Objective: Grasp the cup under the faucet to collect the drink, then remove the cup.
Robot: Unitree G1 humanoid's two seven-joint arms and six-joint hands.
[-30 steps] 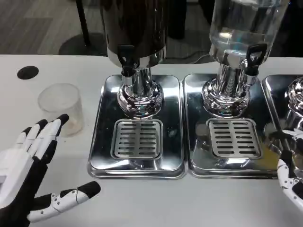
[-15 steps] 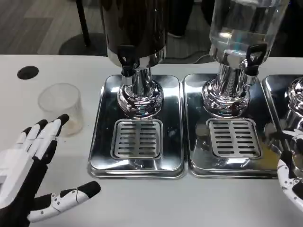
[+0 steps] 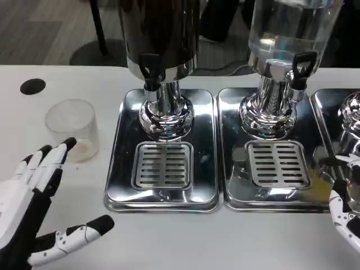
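White worktop (image 3: 67, 79) carries everything. Landmark: left drip tray (image 3: 121, 185), chrome, slotted grate (image 3: 163, 164) in its near half. Dark drink dispenser (image 3: 160, 34) stands on the tray's far half, black faucet (image 3: 149, 70) above the area just behind the grate. Nothing sits on the grate under that faucet.

Right of the tray, touching edge to edge: second tray (image 3: 236, 185) with a clear dispenser (image 3: 289, 34), own black faucet (image 3: 301, 67).

Left robot hand (image 3: 34, 211): near-left of the tray, hovering over the worktop, fingers spread apart, holding nothing; fingertips (image 3: 68, 143) just beside the cup, can't tell if touching.

Right robot hand (image 3: 346, 205): far right of the tray, cut off by the frame edge; can't tell whether fingers are apart or together.

Cup (image 3: 72, 128): clear plastic, upright, on the worktop just left of the tray, not under the faucet.

Black round spot (image 3: 32, 86) on the worktop, far-left of the tray.
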